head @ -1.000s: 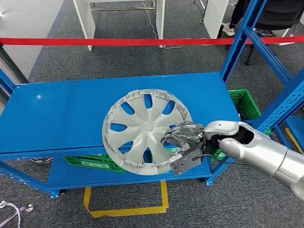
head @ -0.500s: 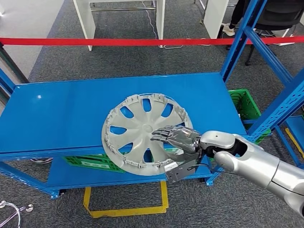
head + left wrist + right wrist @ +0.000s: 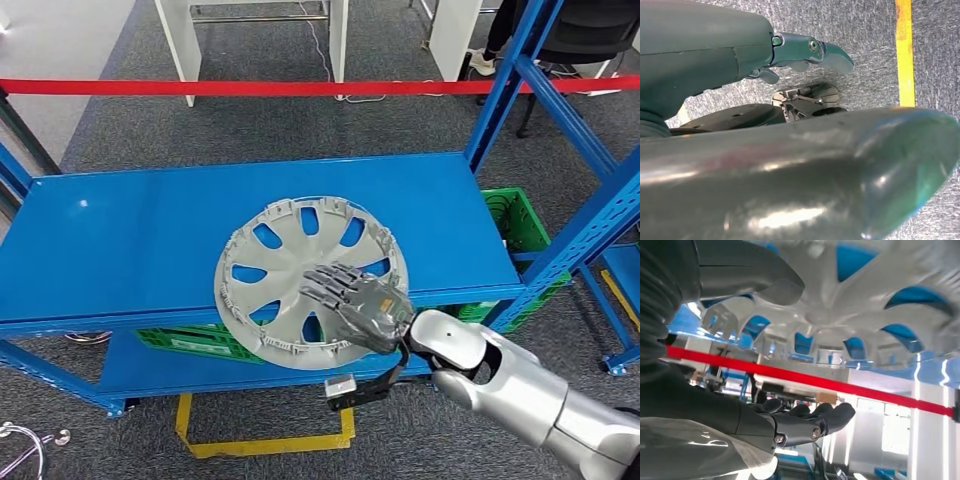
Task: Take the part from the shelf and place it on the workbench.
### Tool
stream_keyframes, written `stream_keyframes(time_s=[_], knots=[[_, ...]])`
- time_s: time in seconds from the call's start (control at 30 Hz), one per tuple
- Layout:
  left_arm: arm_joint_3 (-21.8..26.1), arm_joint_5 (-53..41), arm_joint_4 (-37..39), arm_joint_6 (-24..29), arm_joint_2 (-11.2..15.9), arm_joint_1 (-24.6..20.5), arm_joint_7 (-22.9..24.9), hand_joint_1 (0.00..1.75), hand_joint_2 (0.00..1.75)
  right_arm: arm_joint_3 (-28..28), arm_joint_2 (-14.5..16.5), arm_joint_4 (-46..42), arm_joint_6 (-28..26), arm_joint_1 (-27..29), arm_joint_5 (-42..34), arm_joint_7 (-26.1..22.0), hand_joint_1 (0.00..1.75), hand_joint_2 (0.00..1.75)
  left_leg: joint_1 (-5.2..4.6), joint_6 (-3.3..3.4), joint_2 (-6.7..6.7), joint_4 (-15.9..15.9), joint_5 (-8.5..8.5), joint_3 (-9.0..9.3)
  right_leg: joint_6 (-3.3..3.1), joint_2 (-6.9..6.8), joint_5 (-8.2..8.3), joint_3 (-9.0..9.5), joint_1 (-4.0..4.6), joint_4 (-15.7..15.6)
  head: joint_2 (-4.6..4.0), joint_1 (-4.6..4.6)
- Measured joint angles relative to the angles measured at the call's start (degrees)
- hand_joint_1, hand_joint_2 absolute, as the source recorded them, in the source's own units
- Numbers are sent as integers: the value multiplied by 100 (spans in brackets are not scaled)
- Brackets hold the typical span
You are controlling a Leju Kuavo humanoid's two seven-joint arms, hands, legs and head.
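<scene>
We see the round silver-grey plastic wheel cover w/ spoke cut-outs (image 3: 302, 280) lying flat on the top deck of the blue metal shelf rack (image 3: 113, 240), near the deck's front edge; its near rim overhangs that edge. This is the part, already set down and let go.

Containers, placed rel. to the wheel cover: a green plastic lattice crate (image 3: 521, 220) sits on a lower level to the right of it, past the end of the deck; contents can't be told. A second flat green plastic crate (image 3: 196, 342) sits on the lower deck under the cover's left side, mostly hidden by the top deck, contents not visible.

Our right hand (image 3: 355, 300) is over the cover's near-right part, fingers (image 3: 328, 285) stretched out flat across the spokes toward the hub. In the right wrist view the thumb (image 3: 753, 275) is just over the cover's upper face, dark fingers (image 3: 810, 422) apart from it. So the rim isn't between thumb and fingers, and the hand isn't clamped on it.

Left hand (image 3: 764, 52) hangs over grey carpet, fingers curled in, nothing in them.

Vs 0.5 s ago: right forearm has swung lower and nearer us, hand has slid further left across the cover toward the hub. Cover itself hasn't moved. Vs 1 s ago the cover has settled slightly toward us.

A red tape barrier (image 3: 302, 88) runs behind the shelf.
</scene>
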Motion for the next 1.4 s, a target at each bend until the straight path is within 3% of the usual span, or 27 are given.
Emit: stream_keyframes(time_s=[0.2,0.43,0.57,0.9,1.4], knots=[[-9,18,0,24,-9,1,-21,0,0,-274,139,-124,-205,401,251,3,0,175,0,0,0,0,1,2,0,-1,0,1,0,0,0,0],[-9,103,0,82,-35,14,-55,0,0,-839,521,-494,-2155,1657,1879,420,0,175,0,1,-12,0,-1,1,1,-15,-4,5,0,-1,0,0],[-9,149,0,106,-47,22,-69,0,0,-1122,687,-715,-2683,2338,2385,582,0,175,0,0,-13,-1,-3,1,1,-14,-9,4,0,-1,0,0],[-9,196,2,174,-54,33,-80,0,0,-1536,867,-968,-2906,3133,2869,524,0,175,0,1,-12,-1,-1,5,2,-13,-8,8,0,-2,0,0],[-11,252,2,182,-59,30,-78,0,0,-1609,964,-664,-2908,3287,3315,647,0,175,1,1,-12,-1,-1,5,2,-11,-8,8,0,-2,0,1]])
